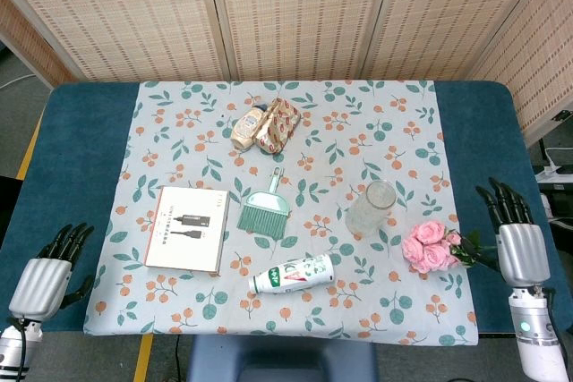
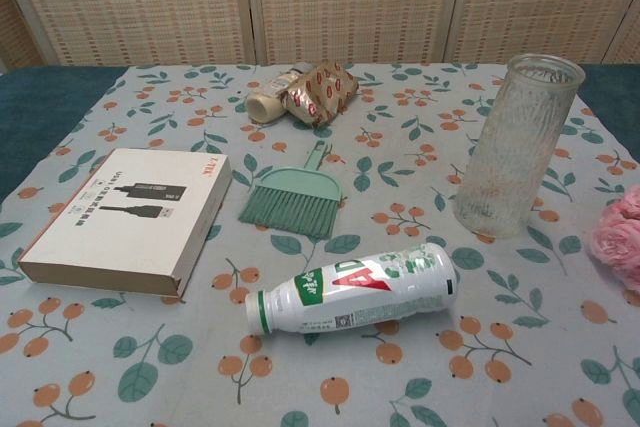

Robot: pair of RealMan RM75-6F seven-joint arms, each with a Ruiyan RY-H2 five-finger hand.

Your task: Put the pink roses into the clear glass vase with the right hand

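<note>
A bunch of pink roses point(image 1: 429, 245) with green leaves lies on the floral cloth at the right; in the chest view only its edge, the pink roses point(image 2: 618, 230), shows at the right border. The clear glass vase point(image 1: 371, 207) stands upright just left of the flowers, and the vase point(image 2: 516, 145) looks empty from the chest view. My right hand point(image 1: 517, 239) is held above the table's right edge, fingers spread and holding nothing, a short way right of the stems. My left hand point(image 1: 49, 272) is held above the front left corner, fingers apart, holding nothing.
A white bottle point(image 1: 293, 275) lies on its side in front of the vase. A green hand brush point(image 1: 265, 206), a white box point(image 1: 187, 229) and a wrapped snack with a small bottle point(image 1: 266, 124) occupy the middle and back. Wicker screens stand behind the table.
</note>
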